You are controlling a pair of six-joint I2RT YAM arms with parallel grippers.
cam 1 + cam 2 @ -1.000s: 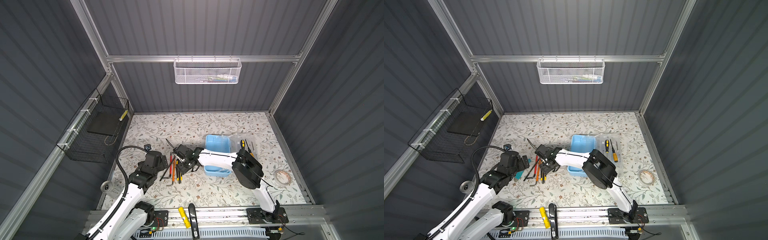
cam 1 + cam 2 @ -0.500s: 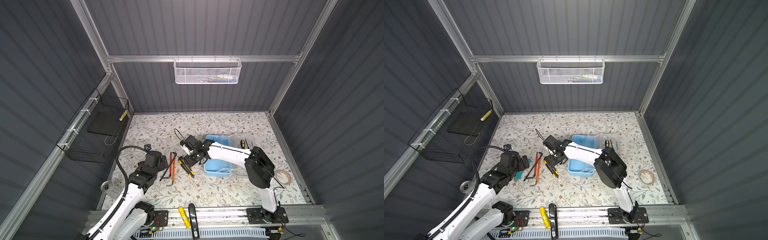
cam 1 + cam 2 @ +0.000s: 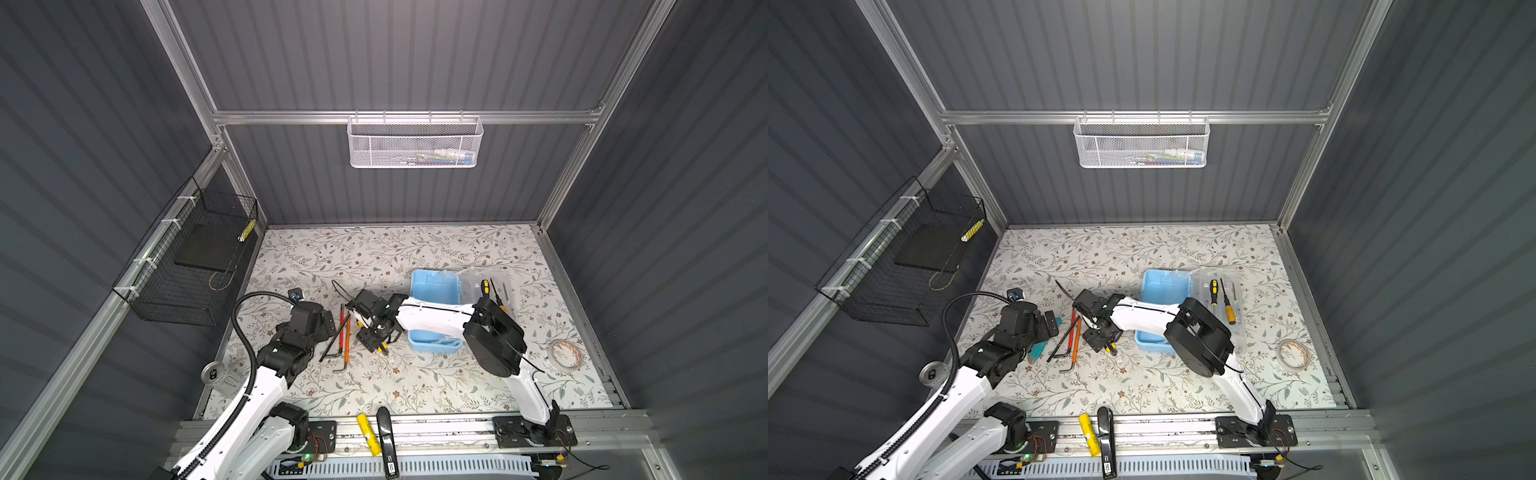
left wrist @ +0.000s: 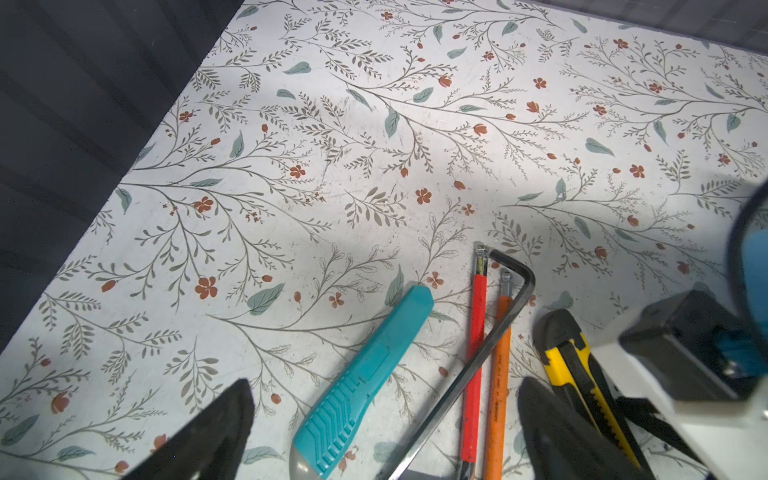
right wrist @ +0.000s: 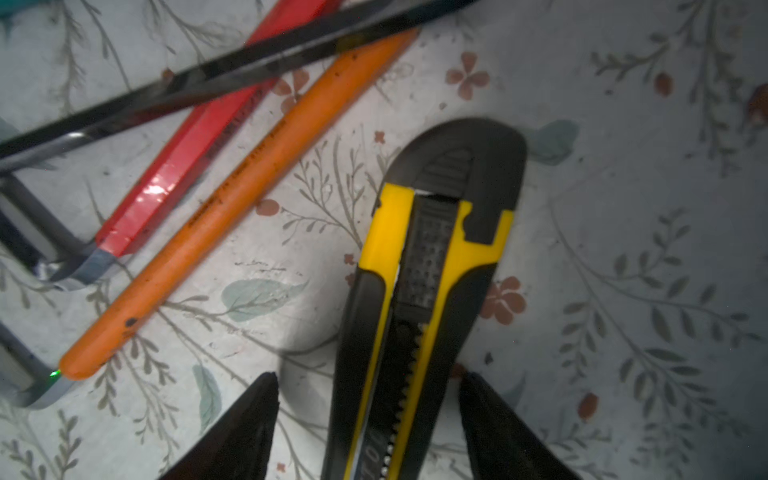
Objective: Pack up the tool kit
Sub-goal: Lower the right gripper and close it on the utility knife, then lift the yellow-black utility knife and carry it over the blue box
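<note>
The tool kit's light-blue case [image 3: 434, 291] lies open in both top views, its clear lid [image 3: 494, 286] folded out to the right with two screwdrivers [image 3: 1227, 305] on it. Left of the case, on the table, lie the yellow-black knife [image 5: 432, 249], the red, orange and black hex keys [image 4: 476, 332] and the teal tool [image 4: 365, 374]. My right gripper [image 5: 374, 399] is low over the knife and open, a finger on each side with a gap to both. My left gripper [image 4: 384, 399] stands wide open above the teal tool and hex keys.
A tape roll [image 3: 563, 353] lies at the right edge of the floral table. A white mesh basket [image 3: 413, 143] hangs on the back wall and a black wire basket [image 3: 191, 266] on the left wall. A yellow bar [image 3: 368, 434] and a black bar [image 3: 386, 436] rest on the front rail.
My right gripper pulled up and back toward the case half a second ago, then came down over the knife. The left arm has not moved.
</note>
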